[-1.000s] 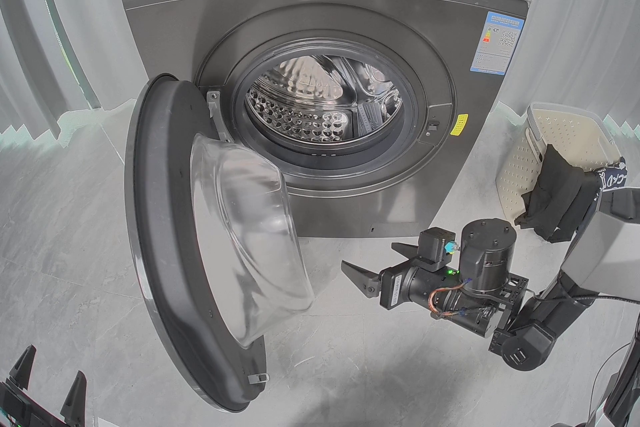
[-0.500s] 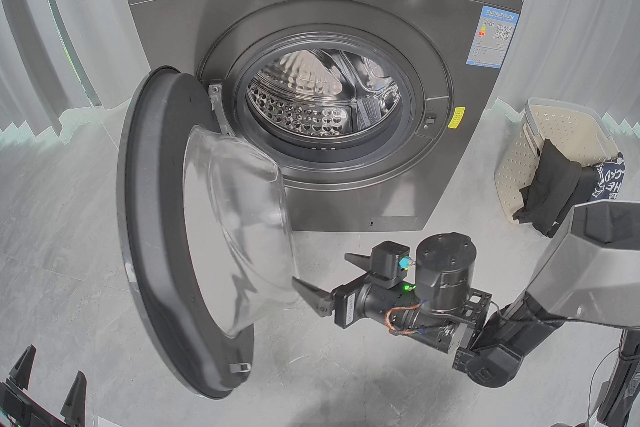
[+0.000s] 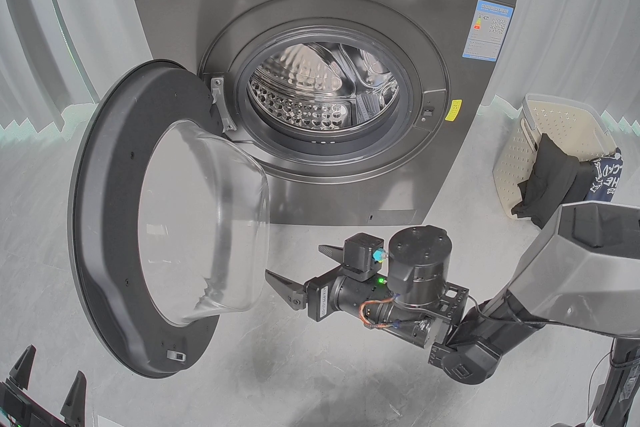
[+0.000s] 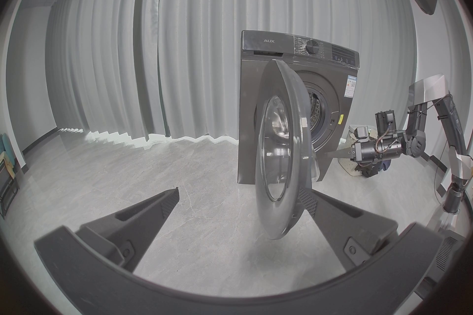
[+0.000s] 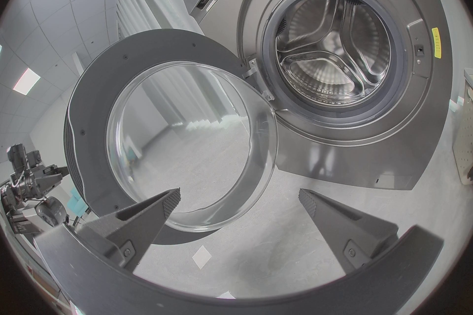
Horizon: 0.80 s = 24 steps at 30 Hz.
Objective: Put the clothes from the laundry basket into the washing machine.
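Right hand (image 3: pixel 295 263) level and low before the washing machine (image 3: pixel 320 1), fingers spread and empty beside the open door (image 3: pixel 113 181) — left hand (image 3: pixel 48 375) likewise released; clothes (image 3: pixel 548 181) draped over the laundry basket (image 3: pixel 567 118) on grey floor (image 3: pixel 40 248).

The silver-grey right arm (image 3: pixel 580 261) lies low on the robot's right with its forearm level. Its black two-fingered right gripper (image 3: pixel 301 267) points leftward, fingers spread wide and empty. The black left gripper (image 3: pixel 50 375) sits low at the left with its fingers apart, apparently empty too.
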Tool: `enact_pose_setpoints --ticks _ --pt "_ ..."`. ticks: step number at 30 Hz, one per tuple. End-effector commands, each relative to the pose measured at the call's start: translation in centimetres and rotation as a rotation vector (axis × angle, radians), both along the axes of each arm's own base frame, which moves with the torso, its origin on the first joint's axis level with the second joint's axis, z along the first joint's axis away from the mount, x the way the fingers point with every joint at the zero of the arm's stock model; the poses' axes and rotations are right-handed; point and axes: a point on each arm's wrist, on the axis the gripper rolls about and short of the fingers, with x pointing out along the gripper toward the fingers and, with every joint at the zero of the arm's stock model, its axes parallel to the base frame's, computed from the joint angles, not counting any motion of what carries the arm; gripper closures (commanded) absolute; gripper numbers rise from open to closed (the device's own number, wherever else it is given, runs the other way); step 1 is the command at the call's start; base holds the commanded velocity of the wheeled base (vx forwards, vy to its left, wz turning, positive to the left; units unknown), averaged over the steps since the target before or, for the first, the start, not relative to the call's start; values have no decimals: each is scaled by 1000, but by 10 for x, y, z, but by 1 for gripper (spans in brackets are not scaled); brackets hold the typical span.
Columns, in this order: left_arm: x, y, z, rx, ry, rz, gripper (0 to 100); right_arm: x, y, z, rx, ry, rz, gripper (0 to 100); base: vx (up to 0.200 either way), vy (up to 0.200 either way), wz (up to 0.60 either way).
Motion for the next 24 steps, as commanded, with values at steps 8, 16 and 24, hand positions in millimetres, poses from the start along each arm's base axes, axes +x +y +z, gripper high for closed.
enact_pose_setpoints --ticks 8,16,24 --pt "0 0 -5 0 -2 0 0 21 32 -6 -17 17 31 0 0 0 0" --pt "0 0 -5 0 -2 0 0 16 58 -19 -3 7 78 0 0 0 0" --pt "0 0 -5 1 -2 0 0 27 60 0 38 -24 63 0 0 0 0"
